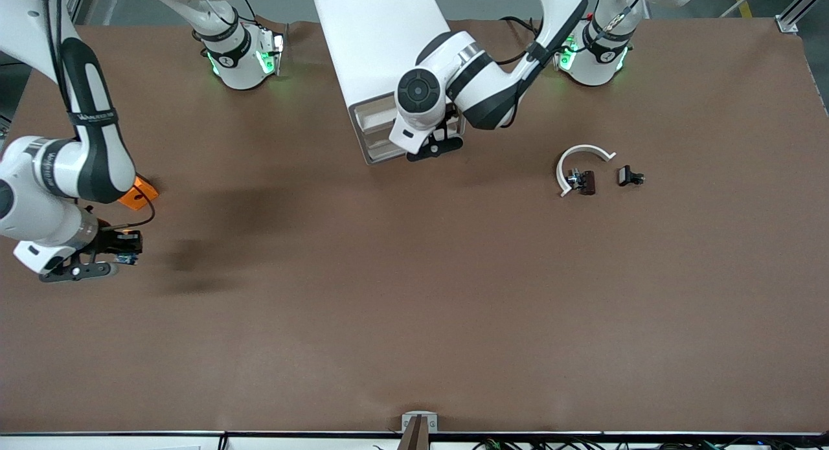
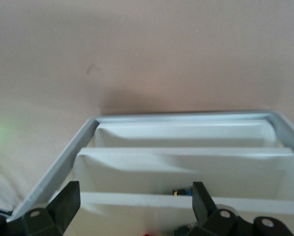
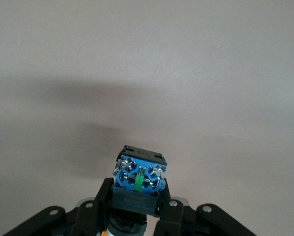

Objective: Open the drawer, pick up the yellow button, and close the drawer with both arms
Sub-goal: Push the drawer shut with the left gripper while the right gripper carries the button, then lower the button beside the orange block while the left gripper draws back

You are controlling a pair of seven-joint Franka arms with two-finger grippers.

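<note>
The button [image 3: 138, 181] sits pinched in the right gripper [image 3: 137, 209], held up over the brown counter [image 1: 414, 320] at the right arm's end. From the wrist it shows a dark, blocky body with a blue face, a small green strip at its middle and shiny metal screws at the corners; its cap is hidden from view. The gripper's fingers [image 3: 105, 195] press against the body on both sides. In the front view the same gripper [image 1: 123, 249] hangs close to an orange block [image 1: 139, 194] that lies on the counter, partly covered by the arm.

The left gripper [image 1: 435, 146] hovers over the open drawer [image 1: 375, 136] of a white cabinet [image 1: 379, 42] standing between the two arm bases. Its fingers [image 2: 68, 201] are spread wide, holding nothing. The drawer has a grey rim [image 2: 181, 118] and white dividers [image 2: 186, 155].

Toward the left arm's end lie a white curved piece [image 1: 579, 158], a brown clip [image 1: 585, 181] touching it, and a black clip [image 1: 629, 176] just beside.

The counter is covered in plain matte brown; grey floor shows past its edge.
</note>
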